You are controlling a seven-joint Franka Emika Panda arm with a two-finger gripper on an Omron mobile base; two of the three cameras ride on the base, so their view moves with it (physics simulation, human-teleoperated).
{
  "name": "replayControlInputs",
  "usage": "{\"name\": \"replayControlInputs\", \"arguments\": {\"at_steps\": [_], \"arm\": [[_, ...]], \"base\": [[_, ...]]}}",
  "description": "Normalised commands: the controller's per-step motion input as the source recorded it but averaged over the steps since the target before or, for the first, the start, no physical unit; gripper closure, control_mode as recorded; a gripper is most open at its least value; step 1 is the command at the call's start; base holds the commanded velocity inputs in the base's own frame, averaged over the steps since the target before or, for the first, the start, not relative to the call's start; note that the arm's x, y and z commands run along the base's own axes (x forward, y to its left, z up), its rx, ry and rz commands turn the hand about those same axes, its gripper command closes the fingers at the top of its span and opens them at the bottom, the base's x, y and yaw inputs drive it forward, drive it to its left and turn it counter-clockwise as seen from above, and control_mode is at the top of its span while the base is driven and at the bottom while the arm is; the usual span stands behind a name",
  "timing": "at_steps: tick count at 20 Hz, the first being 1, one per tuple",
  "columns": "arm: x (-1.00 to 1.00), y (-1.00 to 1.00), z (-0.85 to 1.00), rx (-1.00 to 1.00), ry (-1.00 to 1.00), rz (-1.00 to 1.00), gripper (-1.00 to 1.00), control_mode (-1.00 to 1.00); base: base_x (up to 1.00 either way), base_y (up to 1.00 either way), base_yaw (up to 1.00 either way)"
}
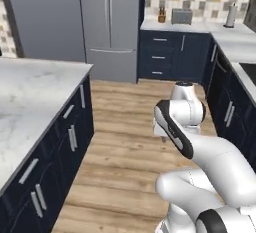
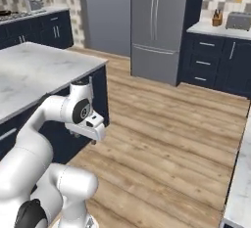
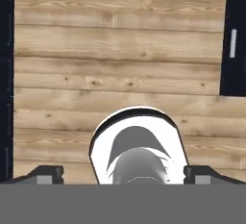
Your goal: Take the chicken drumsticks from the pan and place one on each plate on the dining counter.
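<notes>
- I am standing in the aisle of the kitchen with my arm folded in close, my fingers (image 3: pixel 123 175) pointing straight down at the wooden floor (image 3: pixel 120 59) between two runs of dark navy cabinets.
- My fingers are spread as wide as they go and are carrying nothing; in the hand view one tip (image 3: pixel 47 174) is showing at each bottom corner, with a white rounded part of my own body between them.
- The dining bench (image 1: pixel 30 97), white marble with grey veins, is lying to my left in the left base view; the stretch I am seeing is bare marble.
- At the far left of the right base view, something dark is sitting on the stove bench (image 2: pixel 19 14) against the tiled wall; it may be the pan, but it is too small for me to tell.
- I am not making out any drumsticks or plates from here.
- I am judging that the task is barely begun: this is the approach step, before any pick.
- The next move is calling for driving the base round toward the stove bench until the pan comes into reach, then lowering my open fingers over one drumstick.
- The fridge (image 1: pixel 100 22) and the far corner bench (image 1: pixel 200 27) are not part of this job.
</notes>
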Motion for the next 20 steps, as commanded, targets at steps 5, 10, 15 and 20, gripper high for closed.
{"name": "replayControlInputs", "arguments": {"at_steps": [5,10,15,20], "arm": [[0.00,0.00,0.00,0.00,0.00,0.00,-1.00,1.00],[0.00,0.00,0.00,0.00,0.00,0.00,-1.00,1.00],[0.00,0.00,0.00,0.00,0.00,0.00,-1.00,1.00],[0.00,0.00,0.00,0.00,0.00,0.00,-1.00,1.00]], "base": [[1.00,0.41,-0.33],[1.00,0.38,-0.31],[1.00,0.34,-0.26],[1.00,0.19,-0.13]]}}
